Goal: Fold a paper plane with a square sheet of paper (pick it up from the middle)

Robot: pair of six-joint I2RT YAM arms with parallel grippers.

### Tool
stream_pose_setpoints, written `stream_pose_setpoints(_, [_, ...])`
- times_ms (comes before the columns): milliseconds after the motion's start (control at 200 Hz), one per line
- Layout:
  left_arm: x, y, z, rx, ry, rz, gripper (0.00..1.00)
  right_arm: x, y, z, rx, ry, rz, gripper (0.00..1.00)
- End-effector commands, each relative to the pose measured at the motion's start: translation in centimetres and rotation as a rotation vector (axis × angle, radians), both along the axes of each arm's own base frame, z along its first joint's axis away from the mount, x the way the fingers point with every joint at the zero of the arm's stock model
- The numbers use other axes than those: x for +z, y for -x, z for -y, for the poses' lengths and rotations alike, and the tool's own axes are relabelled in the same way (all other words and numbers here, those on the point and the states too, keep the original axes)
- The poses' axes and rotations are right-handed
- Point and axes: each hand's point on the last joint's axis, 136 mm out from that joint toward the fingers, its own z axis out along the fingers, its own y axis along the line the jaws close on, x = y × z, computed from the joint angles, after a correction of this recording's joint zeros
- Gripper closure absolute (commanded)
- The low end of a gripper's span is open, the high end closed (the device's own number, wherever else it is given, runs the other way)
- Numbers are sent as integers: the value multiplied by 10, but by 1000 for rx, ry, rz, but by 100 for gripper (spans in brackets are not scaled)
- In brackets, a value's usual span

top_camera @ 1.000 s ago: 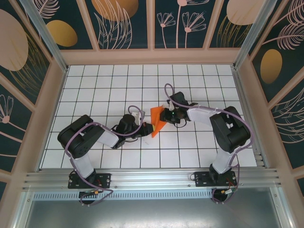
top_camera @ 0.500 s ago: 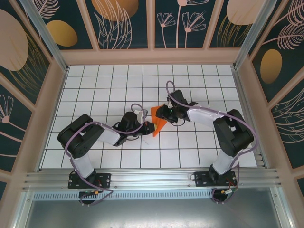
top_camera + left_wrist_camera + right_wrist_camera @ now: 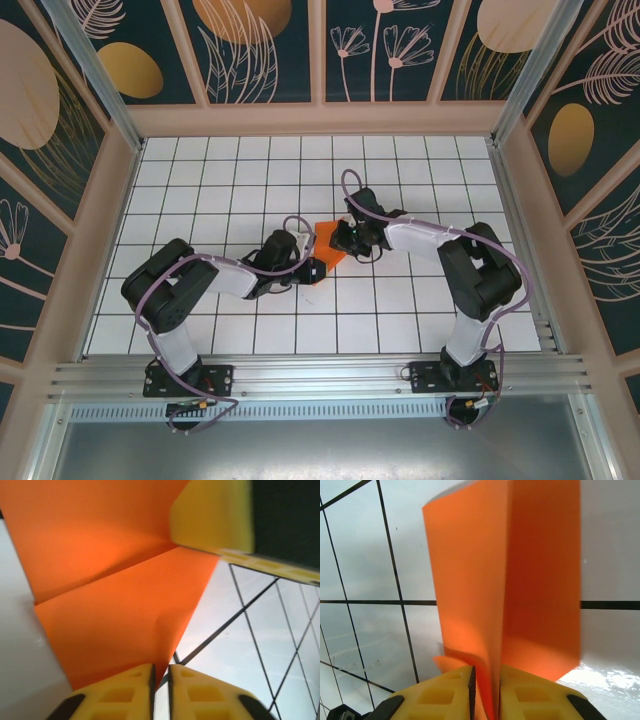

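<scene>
Left of centre in the overhead view, the left gripper [image 3: 308,268] lies low over the white gridded table top [image 3: 200,190]. Its tip is at the lower left corner of the thin, bright orange paper [image 3: 329,244], which sits mid-table, creased into angled panels rather than lying flat. Compared with a second ago, this arm has barely shifted, and the two grippers now crowd the orange paper from either side. In the left wrist view, the yellow fingers [image 3: 120,697] at the bottom edge stand almost together with a slim slit between them. The paper's lower point runs down to the mouth of that slit. Whether it is pinched there or has just been let go, I cannot tell.

To the right, the right gripper [image 3: 349,238] has slid up and leftward onto the paper's upper right edge. From above, the paper looks smaller and flatter than it did before. The right wrist view shows its yellow fingers [image 3: 535,697] close together, with the doubled orange layers rising out of the gap between them, so it is closing on the fold.

This reads as a change of hold midway through folding: the right takes a fresh grip while the left may be easing off. The dart shape is not yet formed, and the creases could slip if both holds loosen at once.
</scene>
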Motion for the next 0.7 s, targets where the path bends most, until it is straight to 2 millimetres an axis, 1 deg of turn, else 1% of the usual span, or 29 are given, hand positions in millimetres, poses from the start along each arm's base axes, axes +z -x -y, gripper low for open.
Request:
stream_pose_setpoints(0, [4, -2, -2, -23, -81, 53, 73, 4, -2, -5, 5, 4, -2, 81])
stream_pose_setpoints(170, [3, -4, -1, -24, -160, 90, 63, 7, -2, -8, 14, -12, 4, 81])
stream_pose_setpoints(295, [11, -9, -3, -8, -187, 129, 57, 8, -3, -10, 19, -20, 5, 84])
stream_pose_setpoints(335, [8, -9, -6, 0, -206, 134, 56, 9, -4, -10, 22, -20, 7, 87])
stream_pose_setpoints(345, [17, -11, -6, 4, -195, 153, 56, 8, -4, -10, 22, -20, 6, 87])
stream_pose_setpoints(360, [22, -12, -6, 8, -194, 165, 55, 9, -4, -10, 21, -21, 7, 88])
stream_pose_setpoints(455, [35, -15, -13, 24, -216, 213, 52, 10, -5, -11, 27, -22, 8, 91])
stream_pose_setpoints(535, [42, -18, -17, 31, -235, 243, 46, 12, -5, -12, 32, -24, 12, 91])
stream_pose_setpoints(595, [40, -18, -18, 20, -256, 245, 45, 15, -6, -13, 36, -34, 14, 92])
stream_pose_setpoints(696, [30, -15, -16, -15, -287, 220, 46, 18, -7, -16, 41, -48, 17, 94])
